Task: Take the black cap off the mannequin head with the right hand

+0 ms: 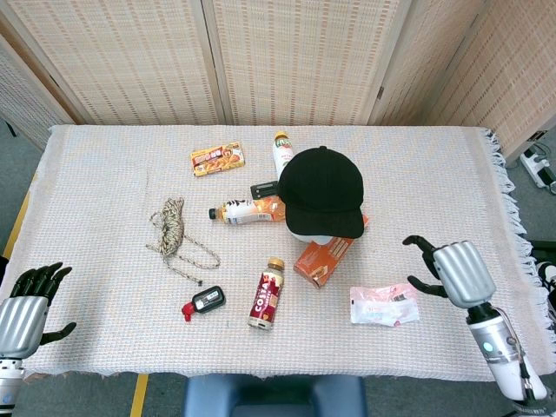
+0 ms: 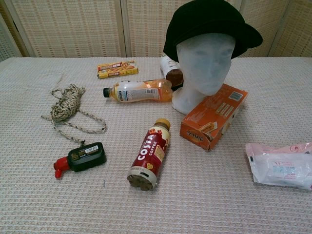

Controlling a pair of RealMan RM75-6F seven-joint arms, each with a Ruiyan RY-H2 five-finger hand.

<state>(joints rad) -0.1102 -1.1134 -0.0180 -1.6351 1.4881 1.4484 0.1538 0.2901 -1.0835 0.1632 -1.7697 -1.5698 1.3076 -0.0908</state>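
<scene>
The black cap (image 1: 322,190) sits on the white mannequin head (image 2: 204,66), its brim facing the table's front; in the chest view the cap (image 2: 209,23) covers the crown. My right hand (image 1: 453,269) hovers open over the table's right side, right of the cap and apart from it, above a pink packet (image 1: 385,305). My left hand (image 1: 24,316) hangs open over the front left corner of the table. Neither hand shows in the chest view.
An orange box (image 1: 323,255) leans against the mannequin's base. A Costa bottle (image 1: 267,294), an orange drink bottle (image 1: 248,210), another bottle (image 1: 283,154), a snack pack (image 1: 217,160), a rope coil (image 1: 175,230) and a small black-red device (image 1: 203,303) lie around.
</scene>
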